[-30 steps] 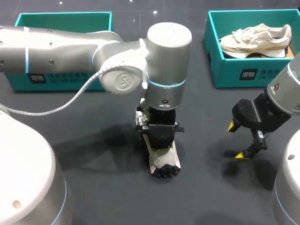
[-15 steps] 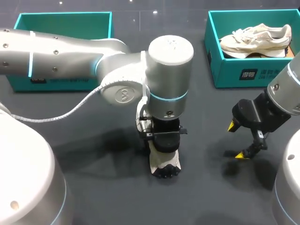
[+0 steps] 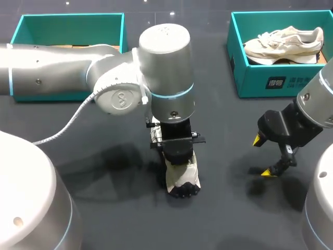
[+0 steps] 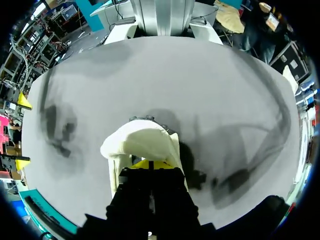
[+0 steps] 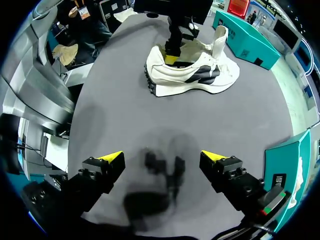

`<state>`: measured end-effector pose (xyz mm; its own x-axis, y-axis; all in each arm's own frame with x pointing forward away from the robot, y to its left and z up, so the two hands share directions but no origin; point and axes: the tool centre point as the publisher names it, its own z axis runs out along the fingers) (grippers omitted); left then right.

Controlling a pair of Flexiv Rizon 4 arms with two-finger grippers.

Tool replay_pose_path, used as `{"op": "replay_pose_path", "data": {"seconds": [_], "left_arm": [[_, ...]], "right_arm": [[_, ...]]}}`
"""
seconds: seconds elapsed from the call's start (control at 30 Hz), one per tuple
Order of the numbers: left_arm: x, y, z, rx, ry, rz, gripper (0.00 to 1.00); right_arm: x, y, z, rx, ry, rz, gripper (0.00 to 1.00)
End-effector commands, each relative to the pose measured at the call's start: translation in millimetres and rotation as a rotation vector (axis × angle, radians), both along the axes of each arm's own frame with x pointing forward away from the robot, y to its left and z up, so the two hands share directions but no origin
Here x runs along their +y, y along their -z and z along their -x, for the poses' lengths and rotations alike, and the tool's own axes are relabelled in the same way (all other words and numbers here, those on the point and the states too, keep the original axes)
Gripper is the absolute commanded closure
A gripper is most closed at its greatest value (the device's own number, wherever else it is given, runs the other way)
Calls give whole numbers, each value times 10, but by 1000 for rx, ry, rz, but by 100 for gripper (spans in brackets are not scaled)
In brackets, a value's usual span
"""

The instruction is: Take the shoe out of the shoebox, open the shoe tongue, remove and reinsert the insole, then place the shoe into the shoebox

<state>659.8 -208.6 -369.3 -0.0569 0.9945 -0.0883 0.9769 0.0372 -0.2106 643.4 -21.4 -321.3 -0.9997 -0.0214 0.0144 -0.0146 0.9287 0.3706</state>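
- Out of its box and upright on its sole, the shoe (image 3: pixel 182 177), near the middle of the table (image 3: pixel 229 120), toe toward the robot. Probably stood in the open so that its mouth can be reached from above and from either side.
- Straight down over it, the left gripper (image 3: pixel 177 151), dipped into the mouth just behind the forefoot. A placing that seems to suit work on the tongue or the insole. No telling whether anything is grasped: hidden under the wrist from above, and sunk among pale fabric in the left wrist view.
- Spread wide and grasping nothing, the right gripper (image 3: pixel 262 156), low over bare table and well apart from the shoe. Seemingly held clear of the left arm yet turned toward the shoe, ready to brace it.
- At the far edge, the left shoebox (image 3: pixel 70 15), its inside mostly hidden behind the left arm, and the right shoebox (image 3: pixel 260 78), with a second shoe (image 3: pixel 283 44) seemingly on its side within. Set back, presumably, to leave working room in front.
- On the table shoe: a soft, matte cream upper with dark side stripes and a tall flap upright at the end away from the toe. Below that, a thick pale midsole and black lugged tread curling up over the toe.
- Boxes of stiff teal card, straight-walled and open-topped.
- Table dark grey and matte, with only soft shadows on it.
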Motion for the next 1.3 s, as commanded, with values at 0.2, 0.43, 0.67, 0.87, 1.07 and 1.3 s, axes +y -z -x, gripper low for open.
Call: {"op": "replay_pose_path", "data": {"seconds": [0.2, 0.43, 0.67, 0.87, 1.07, 1.3], "left_arm": [[-162, 276, 61, 10, -9, -31, 100], [-110, 466, 44, -4, -21, -61, 100], [-3, 346, -128, -52, -65, -53, 100], [32, 35, -137, -73, -60, -17, 100], [5, -128, -208, -135, -74, 8, 100], [14, -148, -383, -199, -107, -11, 100]], "right_arm": [[2, 2, 20, -3, 2, 2, 0], [2, 2, 20, -3, 2, 2, 0], [2, 2, 20, -3, 2, 2, 0], [2, 2, 20, -3, 2, 2, 0], [2, 2, 20, -3, 2, 2, 0], [2, 2, 20, -3, 2, 2, 0]]}}
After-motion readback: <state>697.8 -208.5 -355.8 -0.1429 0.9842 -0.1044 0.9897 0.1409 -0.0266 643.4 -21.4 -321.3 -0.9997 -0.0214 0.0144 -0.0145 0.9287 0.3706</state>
